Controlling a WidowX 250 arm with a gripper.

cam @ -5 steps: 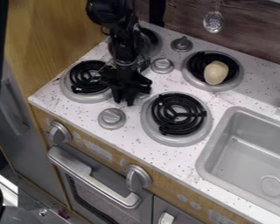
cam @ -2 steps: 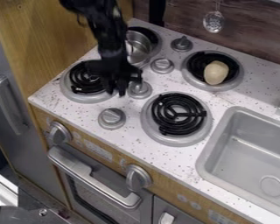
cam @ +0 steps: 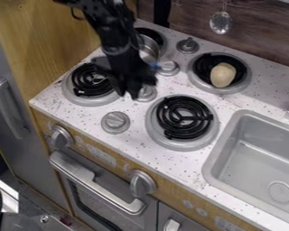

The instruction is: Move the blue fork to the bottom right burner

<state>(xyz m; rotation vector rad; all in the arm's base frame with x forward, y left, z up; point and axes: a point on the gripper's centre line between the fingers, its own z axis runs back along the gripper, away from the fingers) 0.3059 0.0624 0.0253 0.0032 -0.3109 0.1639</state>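
Note:
Over the knob between the left burner and the bottom right burner hangs the black gripper (cam: 132, 92), coming down from the upper left. A small bit of blue (cam: 153, 66) shows at the right side of the gripper's body; it may be part of the fork, whose remainder is hidden or cannot be made out. The bottom right burner (cam: 182, 118), a black coil in a silver ring, lies to the right of the gripper and a little lower, with nothing on it.
A metal pot (cam: 149, 48) sits on the back left burner, partly behind the arm. The back right burner (cam: 200, 67) holds a beige, rounded object (cam: 223, 74). Knobs stand between the burners, including one at the front (cam: 115, 122). At right is the grey sink (cam: 255, 158).
The arm has risen, uncovering the pot and a middle knob. Most recently the gripper has turned and shifted slightly, and the blue bit has come into sight beside it.

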